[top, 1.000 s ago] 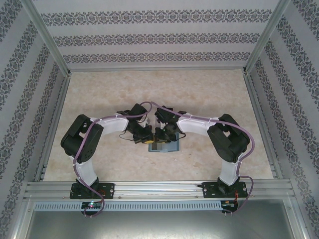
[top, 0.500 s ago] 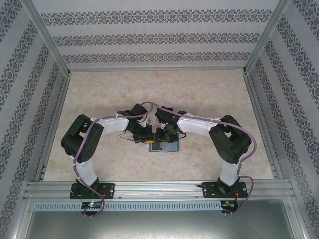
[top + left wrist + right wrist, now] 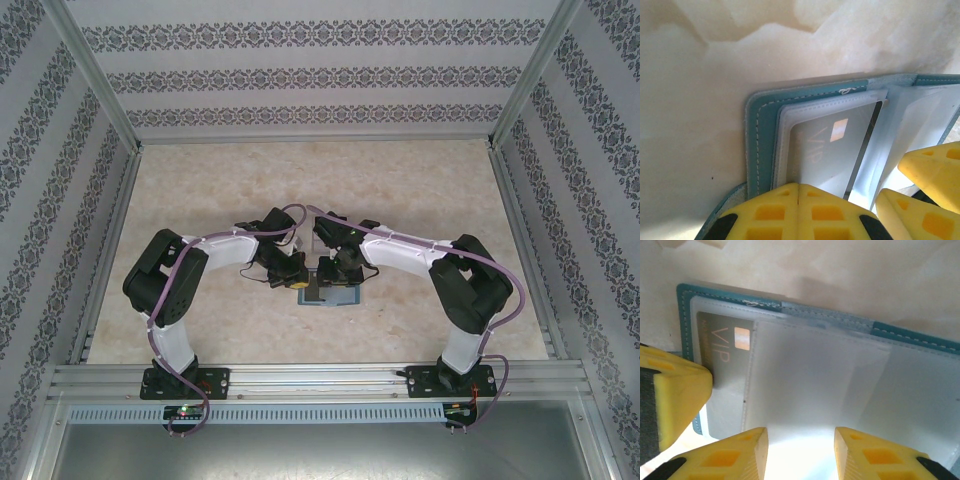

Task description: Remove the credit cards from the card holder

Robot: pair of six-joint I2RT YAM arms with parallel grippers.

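The teal card holder (image 3: 341, 297) lies open on the table between the two arms. In the left wrist view its teal left panel (image 3: 762, 130) carries clear sleeves, and a grey credit card (image 3: 830, 145) marked VIP with a small chip sits in one. My left gripper (image 3: 798, 186) is shut, its yellow tips pressed together on the near edge of that panel. The right wrist view has the same card (image 3: 722, 347) at the left of the card holder (image 3: 685, 305). My right gripper (image 3: 800, 440) stands open over the pale middle sleeve. Other cards are hidden.
The beige marbled table (image 3: 320, 190) stretches away behind the arms. Aluminium frame rails (image 3: 300, 378) run along the near edge and both sides, with patterned walls beyond. Both grippers crowd close together over the card holder, left gripper (image 3: 298, 283) beside right gripper (image 3: 330, 272).
My right gripper's fingers have spread wider, and the right arm has shifted slightly. The left arm and the card holder have stayed where they were.
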